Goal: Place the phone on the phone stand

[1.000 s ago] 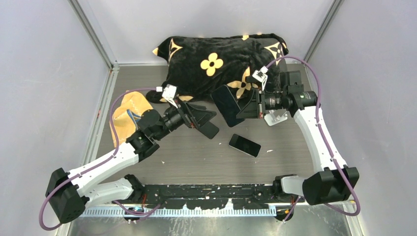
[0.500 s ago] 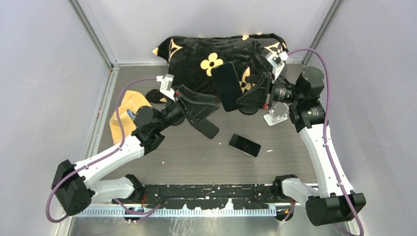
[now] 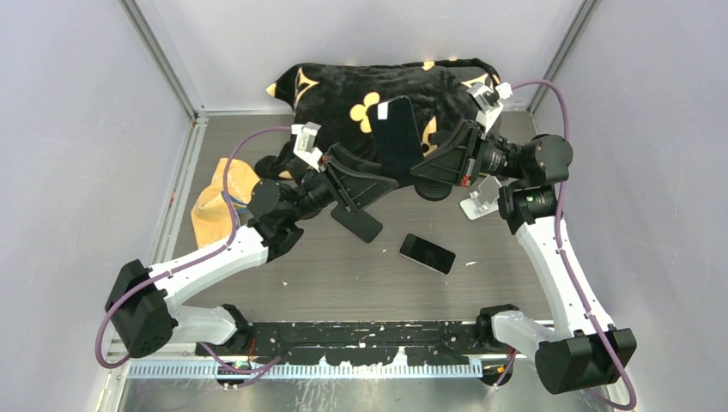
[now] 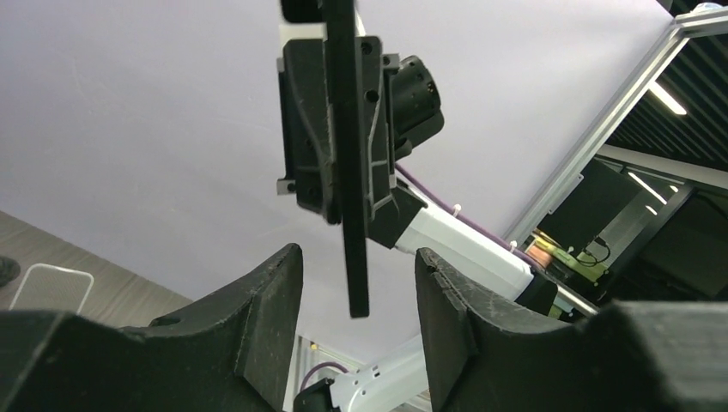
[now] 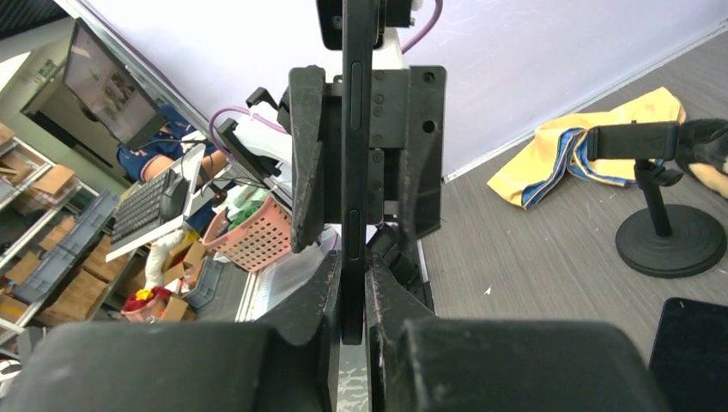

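Note:
My right gripper (image 3: 422,159) is shut on a black phone (image 3: 397,129) and holds it upright in the air in front of the dark cushion. In the right wrist view the phone (image 5: 356,103) stands edge-on, pinched between the fingers (image 5: 322,292). My left gripper (image 3: 386,176) is open around the phone's free end. In the left wrist view that end (image 4: 354,257) hangs between the fingertips with a gap on each side. The black phone stand (image 3: 359,223), a clamp bar on a round base (image 5: 670,240), stands on the table below the left gripper.
A second dark phone (image 3: 427,253) lies flat on the table at centre. A silver stand (image 3: 481,199) sits under the right arm. A black cushion with yellow flowers (image 3: 343,103) fills the back. A yellow cloth (image 3: 219,202) lies at the left.
The right arm has lifted the phone up and toward the back. The left gripper rose after it, and its jaws have narrowed around the phone's end.

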Robot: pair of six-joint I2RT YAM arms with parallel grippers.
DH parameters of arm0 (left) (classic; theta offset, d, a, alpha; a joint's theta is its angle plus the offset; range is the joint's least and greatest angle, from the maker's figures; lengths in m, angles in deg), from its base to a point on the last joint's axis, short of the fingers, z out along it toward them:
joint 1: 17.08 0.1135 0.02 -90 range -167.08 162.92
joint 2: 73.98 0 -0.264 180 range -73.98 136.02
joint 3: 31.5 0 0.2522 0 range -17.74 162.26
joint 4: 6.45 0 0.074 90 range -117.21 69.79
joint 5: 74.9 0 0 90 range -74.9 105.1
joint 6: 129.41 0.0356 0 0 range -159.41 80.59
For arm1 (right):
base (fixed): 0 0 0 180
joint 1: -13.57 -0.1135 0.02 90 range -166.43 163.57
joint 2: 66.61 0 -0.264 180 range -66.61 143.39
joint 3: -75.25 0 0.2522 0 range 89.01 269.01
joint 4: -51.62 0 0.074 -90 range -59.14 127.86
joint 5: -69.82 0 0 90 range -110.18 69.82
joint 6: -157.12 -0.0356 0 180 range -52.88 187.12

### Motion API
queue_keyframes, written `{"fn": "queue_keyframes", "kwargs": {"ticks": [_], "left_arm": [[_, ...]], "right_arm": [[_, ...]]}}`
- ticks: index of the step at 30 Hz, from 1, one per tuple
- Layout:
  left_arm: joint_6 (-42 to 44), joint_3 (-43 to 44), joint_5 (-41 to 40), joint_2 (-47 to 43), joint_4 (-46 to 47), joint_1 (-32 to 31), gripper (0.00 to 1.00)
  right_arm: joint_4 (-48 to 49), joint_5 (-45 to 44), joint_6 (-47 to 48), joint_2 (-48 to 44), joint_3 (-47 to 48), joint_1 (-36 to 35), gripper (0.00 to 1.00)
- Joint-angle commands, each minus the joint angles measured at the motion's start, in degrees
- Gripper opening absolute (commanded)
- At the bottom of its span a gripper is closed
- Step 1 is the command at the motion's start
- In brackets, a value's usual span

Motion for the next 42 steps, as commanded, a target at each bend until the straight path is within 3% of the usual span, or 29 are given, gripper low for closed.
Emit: {"fn": "queue_keyframes", "kwargs": {"ticks": [1, 9, 12, 14, 16, 20, 22, 24, 27, 34, 36, 38, 42], "left_arm": [[1.09, 2.11, -1.18, -1.29, 4.29, -0.16, 0.48], [2.38, 1.85, -2.04, -1.72, 2.17, -0.16, 0.23], [3.53, 1.78, -2.24, -1.95, 0.19, -0.16, 0.04], [4.75, 1.5, -2.03, -2.33, -0.87, -0.16, 0.01], [7.19, 0.97, -0.97, -3.2, -2.29, -0.16, 0.01], [14.05, 0.15, 1.6, -6.08, -9.16, -0.16, 0.01], [16.6, -0.23, 2.55, -7.38, -11.52, -0.16, 0.01], [18.36, -0.11, 3.36, -8.33, -14.09, -0.16, 0.01], [19.54, 0.04, 3.73, -9.06, -16.37, -0.16, 0.01], [18.61, 0.01, 4.39, -8.74, -16.49, -0.09, 0.01], [18.18, -0.08, 4.37, -9.09, -17.21, 0.12, 0.15], [17.27, 0.0, 4.51, -10.0, -18.03, 0.99, 0.37], [15.26, 0.56, 6.36, -10.85, -17.89, 2.55, 0.56]], "right_arm": [[4.8, -1.6, -1.47, -2.03, -1.51, -0.38, 0.01], [4.82, -1.05, -0.79, -2.78, -3.53, -0.62, 0.01], [4.69, -0.4, -0.33, -3.46, -4.7, -1.08, 0.02], [4.36, 0.27, 0.28, -3.85, -5.53, -1.38, 0.02], [2.75, 1.03, 1.35, -4.13, -5.98, -1.45, 0.13], [-6.19, 1.68, 7.28, -4.71, -4.91, -1.46, 0.5], [-16.69, 1.73, 16.23, -4.7, -2.84, -1.75, 0.57], [-30.72, 1.51, 26.8, -4.19, 0.44, -2.69, 0.58], [-45.46, 0.96, 39.71, -3.33, 4.55, -4.64, 0.54], [-47.07, 1.47, 43.66, -2.46, 5.54, -6.27, 0.1], [-47.78, 1.73, 44.46, -2.39, 5.8, -6.29, 0.03], [-50.14, 1.82, 46.67, -2.53, 6.03, -6.28, 0.01], [-50.74, 1.44, 47.37, -2.85, 5.78, -6.62, 0.01]]}}
